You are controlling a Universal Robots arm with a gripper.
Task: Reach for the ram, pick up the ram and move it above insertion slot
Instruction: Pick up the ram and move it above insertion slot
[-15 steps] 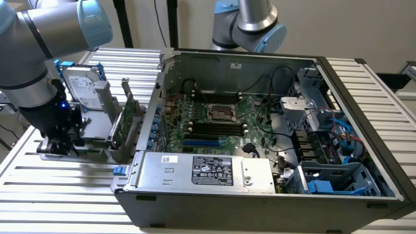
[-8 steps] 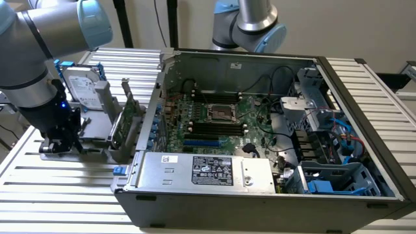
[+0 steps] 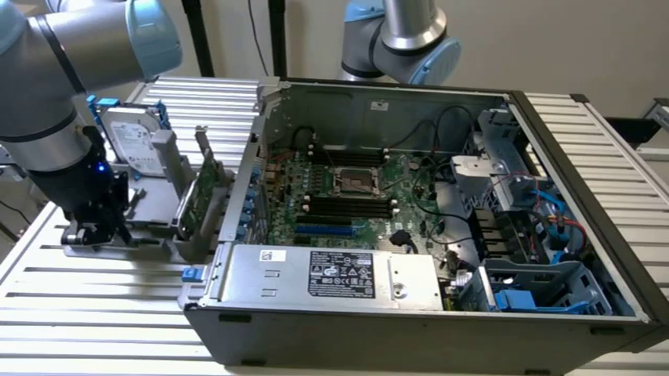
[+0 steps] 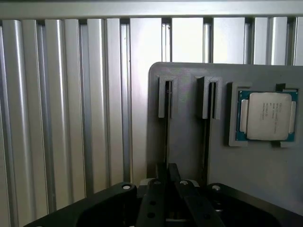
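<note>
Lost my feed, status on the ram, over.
Gripper jaws shut on ram, in holder slot. Not yet lifted. Processor beside, apart.

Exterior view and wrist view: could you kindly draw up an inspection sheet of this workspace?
Surface: slatted aluminium table.
Job's things: ram edge-on in a slot of the grey fixture; black motherboard slots inside the open computer case.
Clutter: hard drive, green expansion card and processor on the fixture.
Grippers: gripper down at the fixture, shut on the ram.
Cables: black, blue and red cables inside the case.
Surroundings: second arm behind the case.
</note>
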